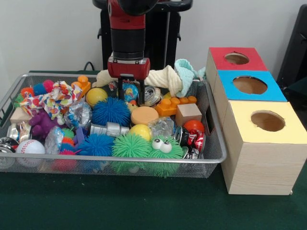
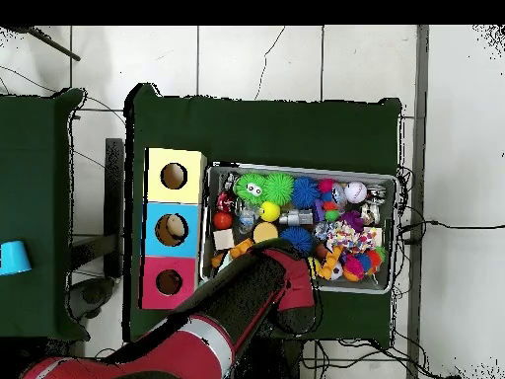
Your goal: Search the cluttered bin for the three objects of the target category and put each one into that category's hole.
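A wire mesh bin (image 1: 120,160) holds a heap of toys, balls, cans and blocks. My gripper (image 1: 130,94) hangs at the back middle of the bin, open, its fingers (image 1: 120,91) straddling a small multicoloured ball (image 1: 129,90). Right of the bin stand three wooden boxes with holes in their tops: red (image 1: 236,58), blue (image 1: 250,85) and yellow (image 1: 267,120). From above, the arm (image 2: 261,291) hides the gripper, and the yellow (image 2: 175,176), blue (image 2: 171,229) and red (image 2: 168,282) boxes line the bin's left side.
Near the gripper lie a yellow ball (image 1: 96,96), a blue spiky ball (image 1: 111,111), an orange disc (image 1: 144,115), an orange brick (image 1: 175,104) and a white-and-mint rope toy (image 1: 168,76). Green spiky balls (image 1: 130,145), a baseball (image 1: 30,146) and a red can (image 1: 192,139) lie in front.
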Robot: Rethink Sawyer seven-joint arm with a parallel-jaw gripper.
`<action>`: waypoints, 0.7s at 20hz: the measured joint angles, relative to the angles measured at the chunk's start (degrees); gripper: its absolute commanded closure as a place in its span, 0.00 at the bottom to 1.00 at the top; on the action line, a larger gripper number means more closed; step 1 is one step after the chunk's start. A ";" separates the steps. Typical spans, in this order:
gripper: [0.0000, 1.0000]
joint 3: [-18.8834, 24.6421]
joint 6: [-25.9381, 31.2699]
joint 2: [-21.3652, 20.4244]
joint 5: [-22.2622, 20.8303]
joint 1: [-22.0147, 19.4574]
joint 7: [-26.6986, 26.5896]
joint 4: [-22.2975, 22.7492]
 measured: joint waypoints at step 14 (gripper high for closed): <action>0.00 -0.08 3.91 4.23 -3.71 1.41 0.00 -2.67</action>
